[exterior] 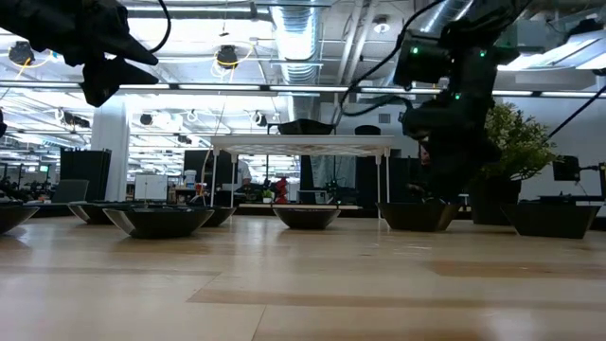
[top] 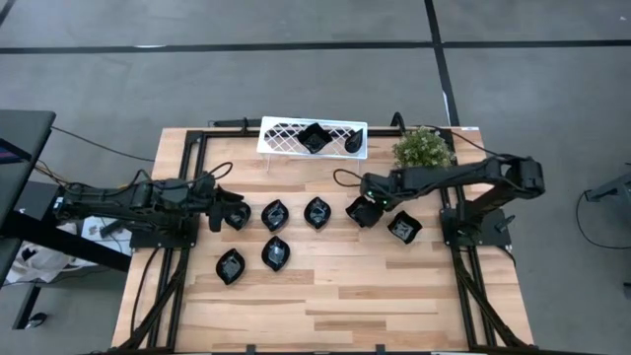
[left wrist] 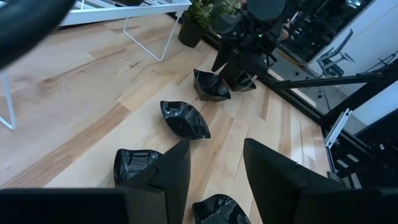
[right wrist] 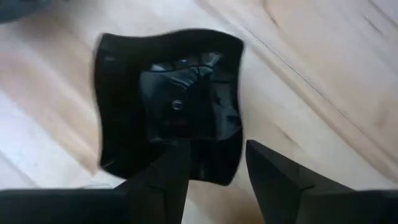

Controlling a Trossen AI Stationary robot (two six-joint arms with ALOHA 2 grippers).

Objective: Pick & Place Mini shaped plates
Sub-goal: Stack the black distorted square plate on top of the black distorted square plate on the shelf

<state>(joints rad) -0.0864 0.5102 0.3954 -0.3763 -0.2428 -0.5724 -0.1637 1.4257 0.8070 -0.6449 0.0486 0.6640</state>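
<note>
From above, the wooden table (top: 335, 296) carries several glossy black mini shaped plates. Four leaf plates lie in the middle: two in an upper row (top: 275, 214) (top: 316, 211) and two lower (top: 230, 266) (top: 276, 253). A square plate (top: 404, 228) sits apart on the right side. Two more dishes rest on the white lattice rack (top: 286, 136) at the far edge, next to the green plant (top: 423, 148).

The right gripper (top: 367, 209) is over another square plate (top: 361, 212), and the top view hides how the fingers stand. The right wrist view shows it better: the two fingers (right wrist: 163, 180) are parted, one is over the near rim of this square plate (right wrist: 168, 102), the other is beside it over bare wood. They are not closed on it.

The left gripper (top: 233, 213) is at the left end of the upper row, covering a plate there. Its wrist view shows the fingers (left wrist: 177, 171) spread apart above the wood, with leaf plates (left wrist: 183, 119) ahead and nothing between them.

The low view alone shows that the left gripper (exterior: 104, 66) hangs high above the table, while the right gripper (exterior: 445, 166) is down close to a dish (exterior: 417, 215).
</note>
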